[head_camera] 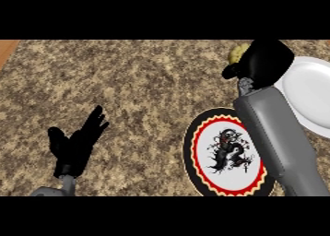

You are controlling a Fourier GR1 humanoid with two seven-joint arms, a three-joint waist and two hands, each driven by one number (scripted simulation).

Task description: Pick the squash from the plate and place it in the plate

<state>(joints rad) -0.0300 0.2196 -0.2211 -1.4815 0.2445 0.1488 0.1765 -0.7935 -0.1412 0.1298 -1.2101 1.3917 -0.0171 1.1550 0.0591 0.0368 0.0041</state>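
**Squash in the right hand at 1 o'clock, beside the white plate**

A speckled brown-and-tan stone counter [127, 78] fills the view. Orange-brown wood [1, 53] shows in a strip at the far left, toward 10 o'clock, and in a sliver at the upper right corner. Nothing more of the room is in view.

2 plates lie on the counter. A patterned plate [203, 159] with a black and red scalloped rim and a black figure at its middle sits at 4 o'clock. A white plate [317, 92] sits at 3 o'clock, cut off by the right edge. The 2 plates lie close together, and the grey right forearm [276, 133] crosses over the gap between them, covering the patterned plate's right side.

The right hand [263, 57] is at 1 o'clock, at the white plate's upper left rim. Its fingers are curled and bunched over the squash [237, 51]. Only a small yellow, bumpy part of the squash peeks out on the hand's left, over the counter just outside the white plate. With so little showing, its long axis and the way it points cannot be told.

The left hand [76, 145] rests at 8 o'clock, fingers straight, spread and pointing up, holding nothing.
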